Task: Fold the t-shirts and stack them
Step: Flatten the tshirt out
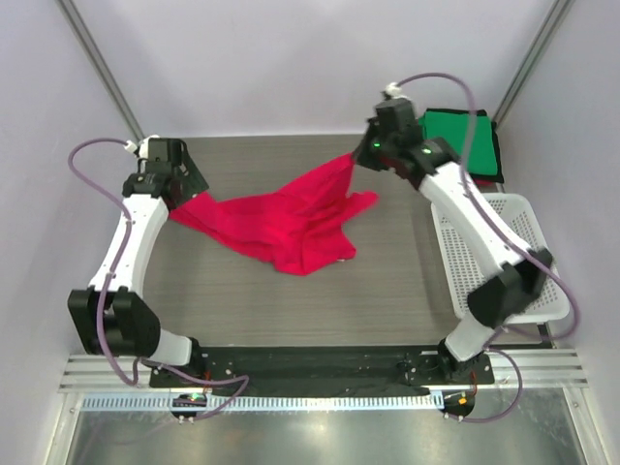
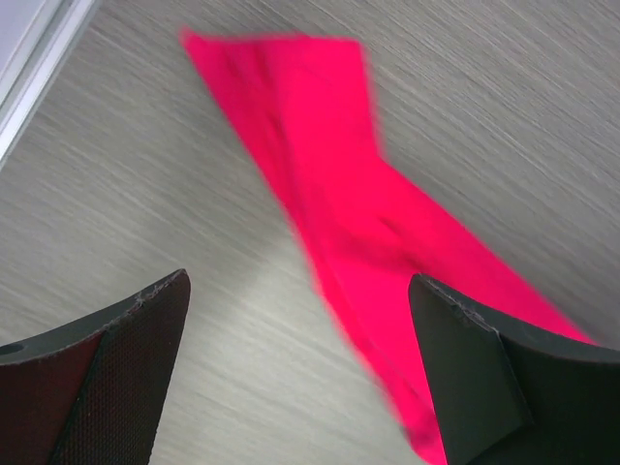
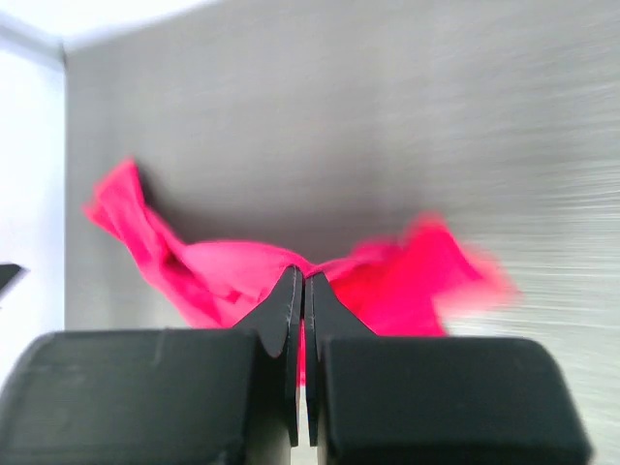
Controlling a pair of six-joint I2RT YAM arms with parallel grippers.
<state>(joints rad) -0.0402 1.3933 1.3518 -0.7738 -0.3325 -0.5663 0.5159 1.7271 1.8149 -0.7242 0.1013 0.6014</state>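
Note:
A bright red-pink t-shirt (image 1: 291, 221) lies crumpled across the middle of the table. My right gripper (image 1: 360, 153) is shut on its far right corner and holds that corner lifted; in the right wrist view the cloth (image 3: 223, 276) is pinched between the closed fingers (image 3: 304, 281). My left gripper (image 1: 177, 199) is open, well above the shirt's left end; in the left wrist view the shirt (image 2: 339, 194) runs between the spread fingers, under the right fingertip (image 2: 465, 339). A folded green t-shirt (image 1: 453, 131) lies on a black one at the back right.
A white mesh basket (image 1: 504, 254) stands at the right edge of the table, under the right arm. White walls and metal frame posts close in the back and sides. The arm bases sit on a black plate at the near edge.

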